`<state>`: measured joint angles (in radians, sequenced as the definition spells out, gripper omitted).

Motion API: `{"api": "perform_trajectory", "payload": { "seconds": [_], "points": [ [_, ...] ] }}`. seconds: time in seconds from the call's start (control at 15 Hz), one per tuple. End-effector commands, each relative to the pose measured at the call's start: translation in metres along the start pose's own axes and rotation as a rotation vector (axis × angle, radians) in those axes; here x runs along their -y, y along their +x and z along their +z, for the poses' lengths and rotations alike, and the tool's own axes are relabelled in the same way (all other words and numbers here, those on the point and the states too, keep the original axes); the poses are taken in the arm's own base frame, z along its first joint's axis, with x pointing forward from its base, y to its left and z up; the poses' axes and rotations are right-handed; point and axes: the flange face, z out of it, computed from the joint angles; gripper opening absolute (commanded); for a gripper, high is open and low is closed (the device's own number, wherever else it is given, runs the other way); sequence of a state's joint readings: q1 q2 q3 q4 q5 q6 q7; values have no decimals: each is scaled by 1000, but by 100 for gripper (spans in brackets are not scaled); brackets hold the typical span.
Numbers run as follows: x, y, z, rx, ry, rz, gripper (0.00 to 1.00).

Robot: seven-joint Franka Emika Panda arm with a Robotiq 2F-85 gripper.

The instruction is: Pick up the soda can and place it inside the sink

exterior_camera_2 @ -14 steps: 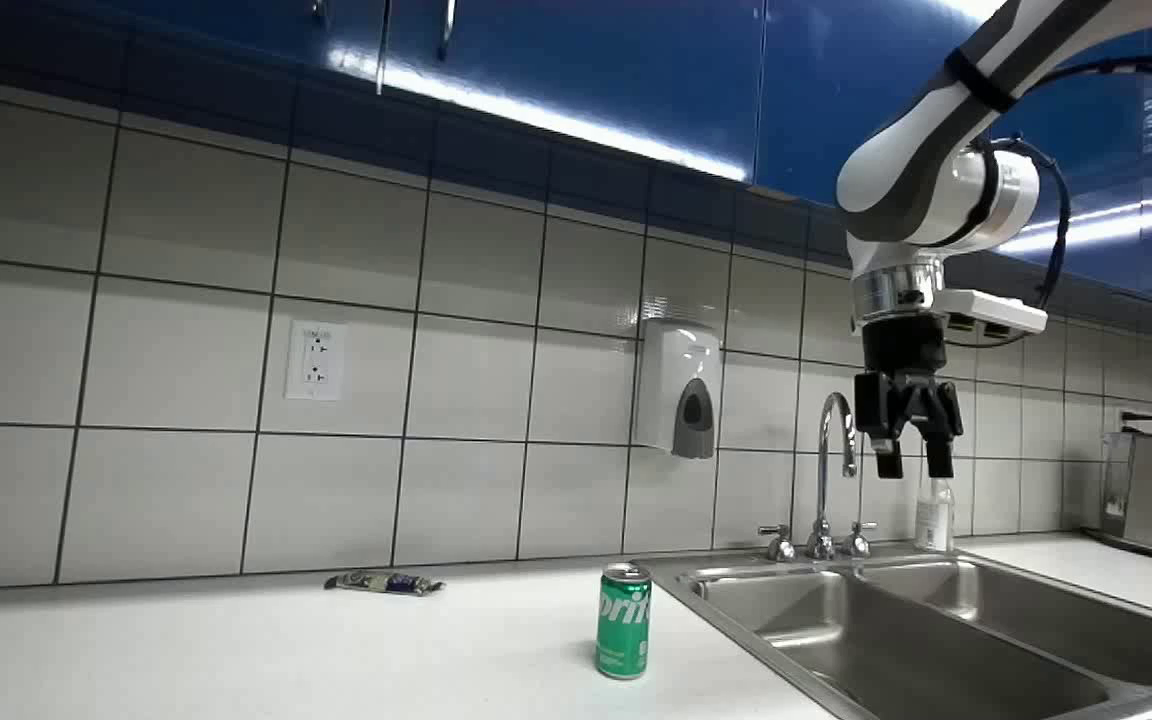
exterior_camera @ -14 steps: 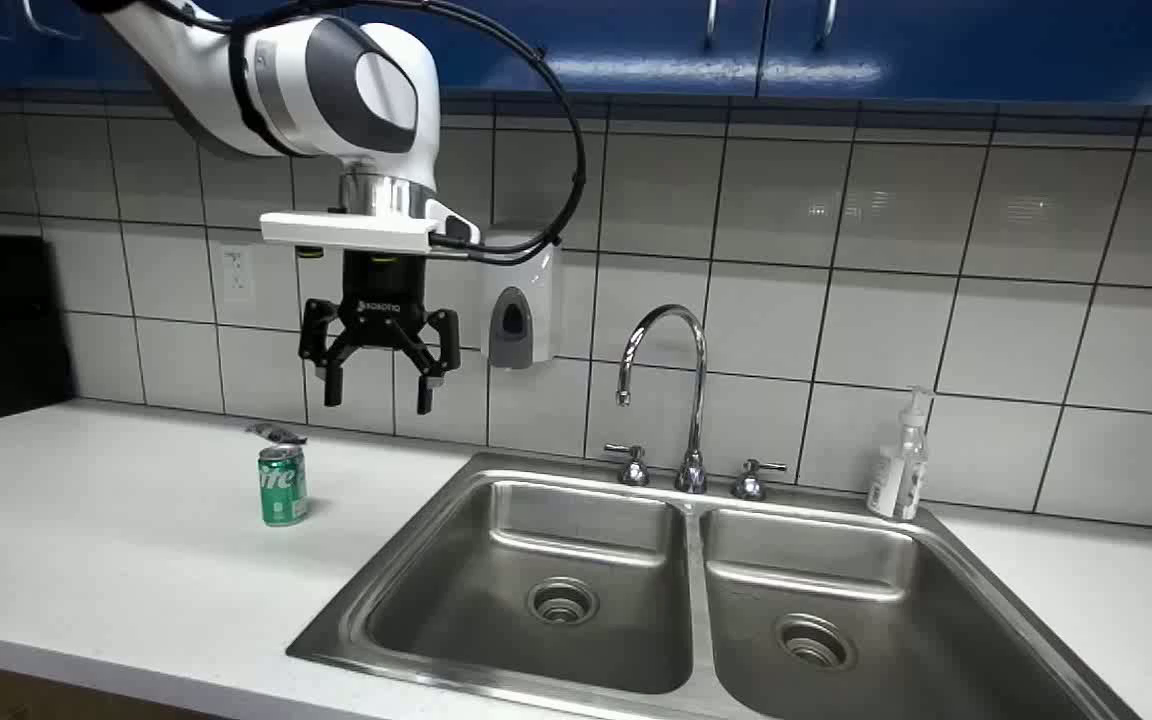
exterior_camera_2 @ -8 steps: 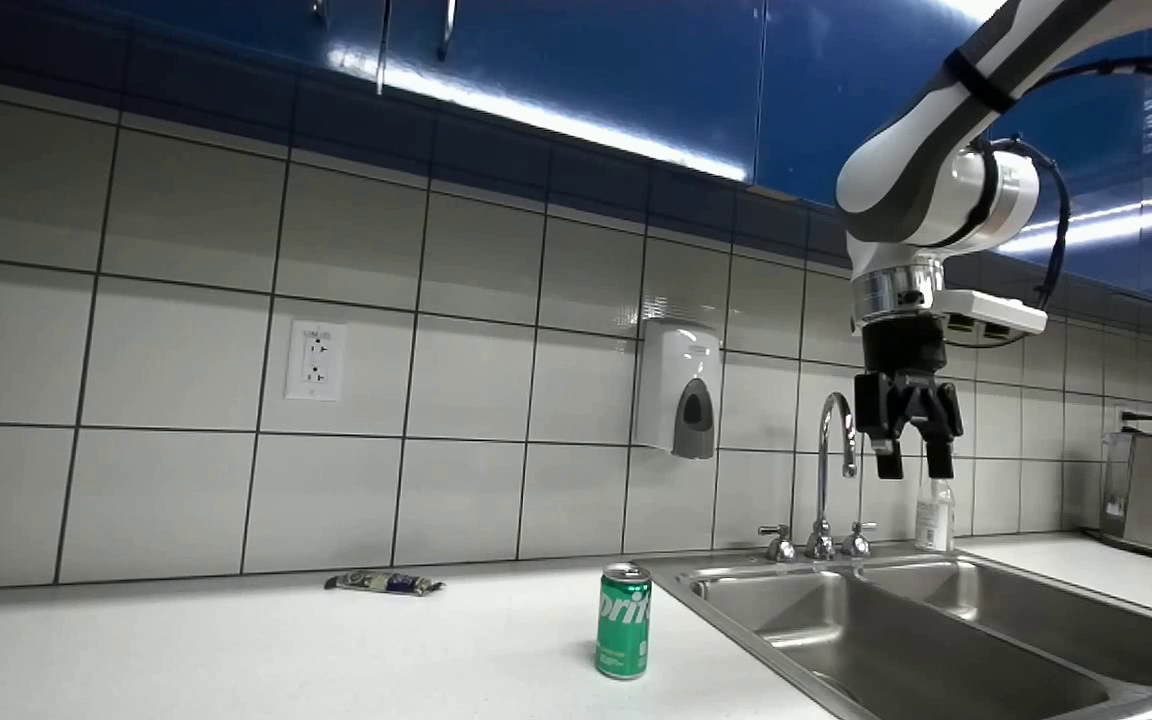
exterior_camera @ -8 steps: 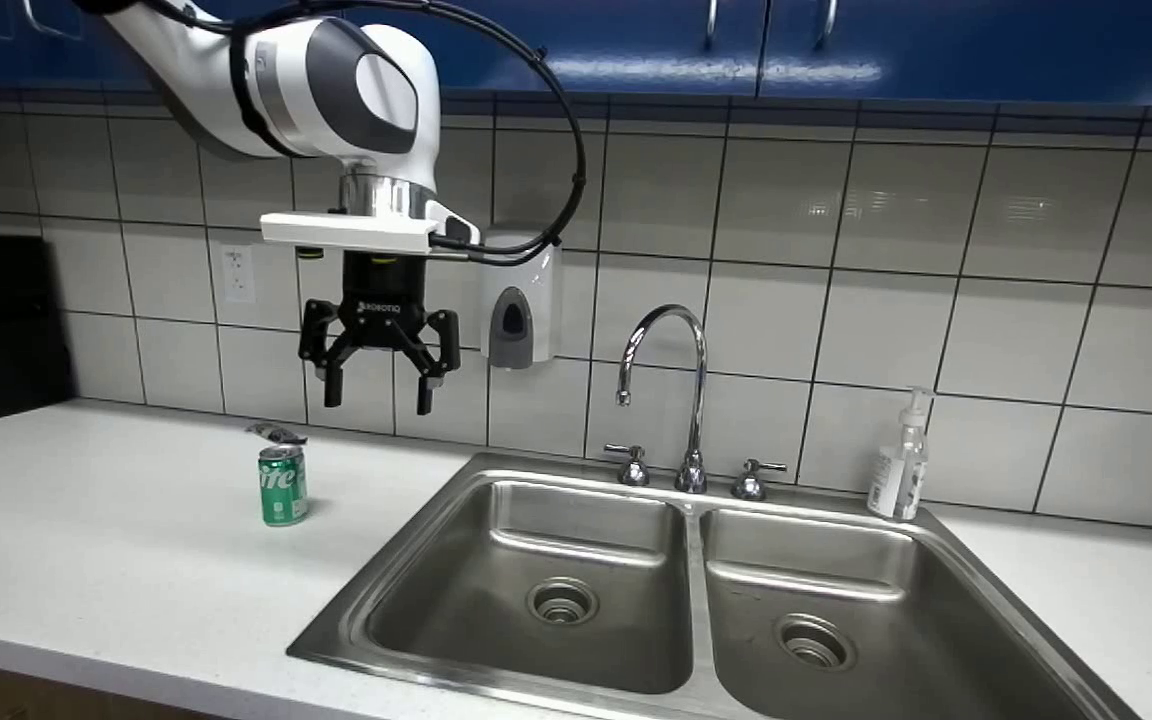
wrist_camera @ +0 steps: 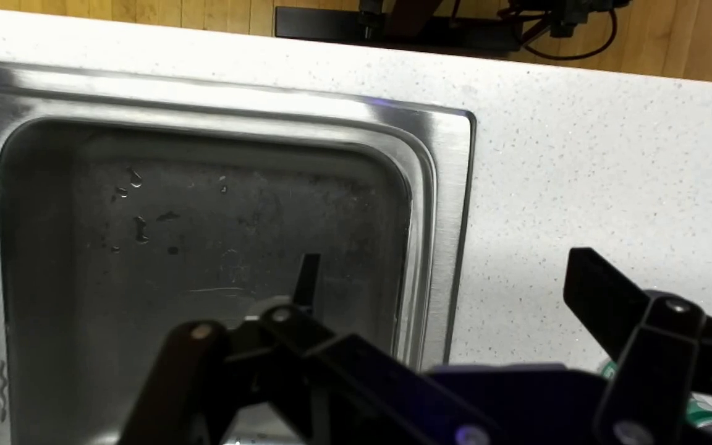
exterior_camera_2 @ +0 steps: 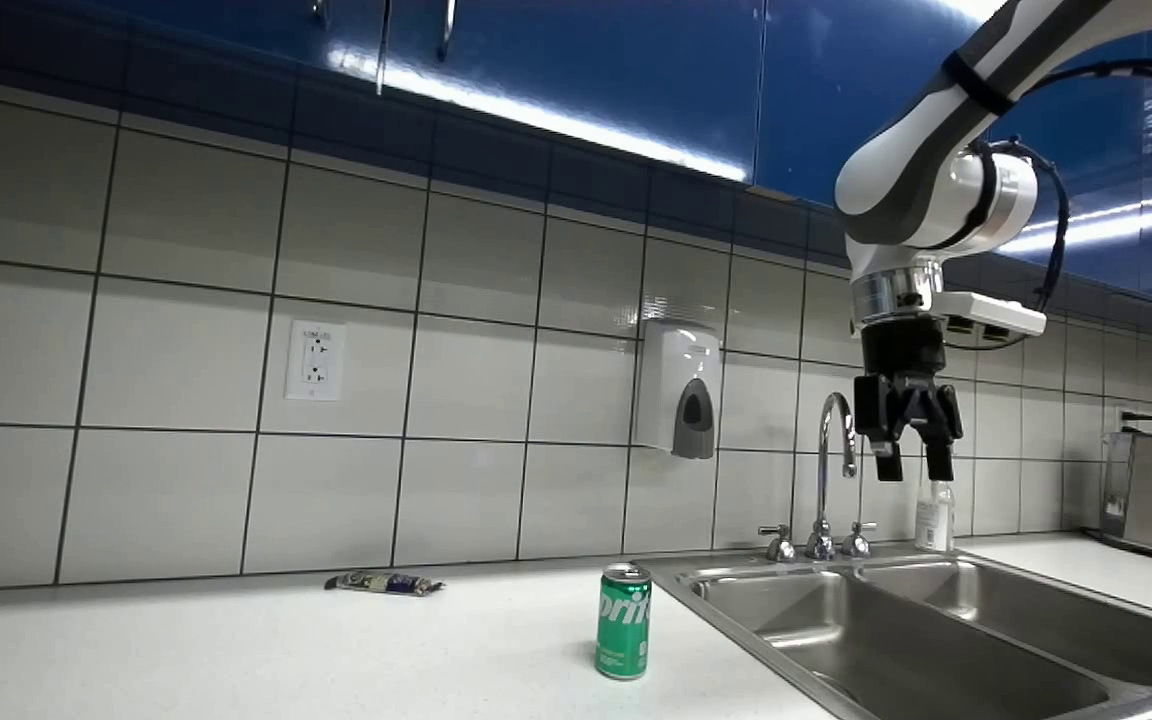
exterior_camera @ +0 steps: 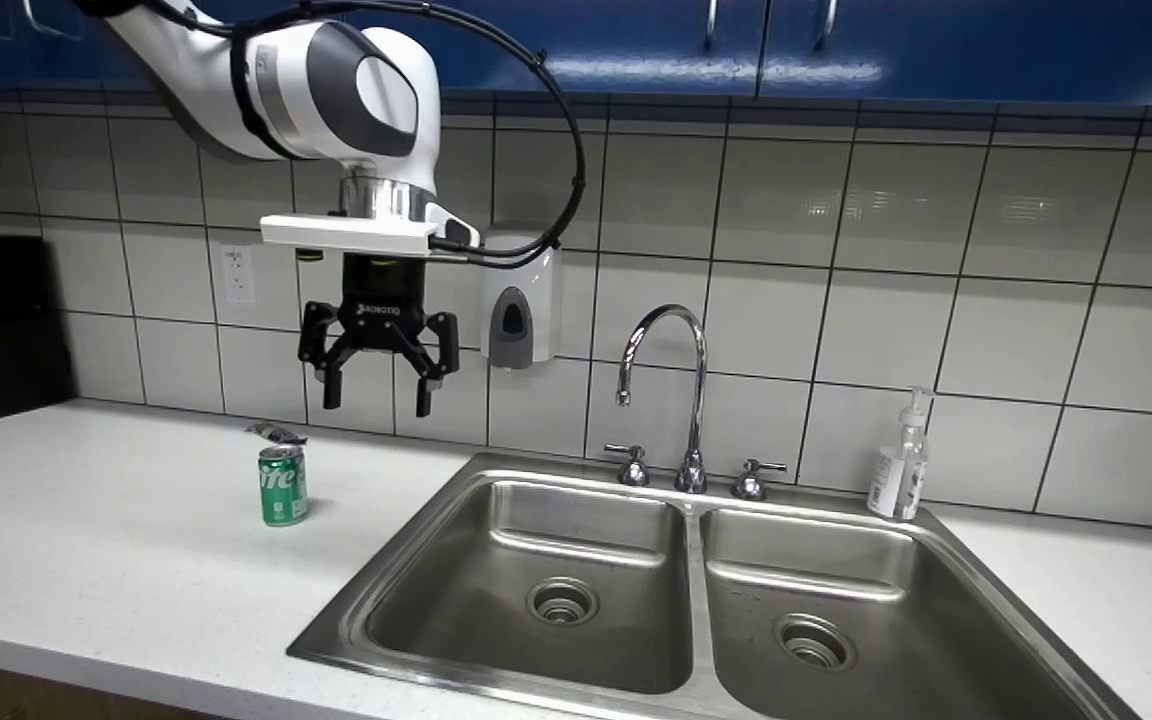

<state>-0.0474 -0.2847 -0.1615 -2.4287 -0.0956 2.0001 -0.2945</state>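
Observation:
The green soda can (exterior_camera: 283, 487) with a silver top stands upright on the white counter, left of the sink in both exterior views (exterior_camera_2: 623, 622). In the wrist view it is mostly hidden behind a finger, with a green part (wrist_camera: 711, 420) showing at the lower right. The double-basin steel sink (exterior_camera: 701, 610) also shows in the wrist view (wrist_camera: 445, 222). My gripper (exterior_camera: 378, 396) is open and empty, pointing down, well above the counter and apart from the can. In an exterior view the gripper (exterior_camera_2: 914, 465) appears in front of the bottle. In the wrist view its fingers (wrist_camera: 445, 256) are wide apart.
A chrome faucet (exterior_camera: 691, 400) with two handles rises behind the sink. A clear pump bottle (exterior_camera: 901, 465) stands at the sink's back corner. A wrapper (exterior_camera_2: 386, 582) lies near the tiled wall. A soap dispenser (exterior_camera_2: 681, 390) hangs on the wall. Blue cabinets (exterior_camera: 626, 50) hang above.
My gripper has sunk very slightly and stays open. The can and everything else have not moved.

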Motion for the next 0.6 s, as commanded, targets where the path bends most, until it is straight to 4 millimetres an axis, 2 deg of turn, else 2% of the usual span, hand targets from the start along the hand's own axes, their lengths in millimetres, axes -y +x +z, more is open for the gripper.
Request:
{"api": "perform_trajectory", "payload": {
  "seconds": [0.0, 0.53],
  "points": [
    [10, 7, 14, -12, 21, -21, 100],
    [48, 36, 48, -103, 40, -148, 100]
  ]
}}
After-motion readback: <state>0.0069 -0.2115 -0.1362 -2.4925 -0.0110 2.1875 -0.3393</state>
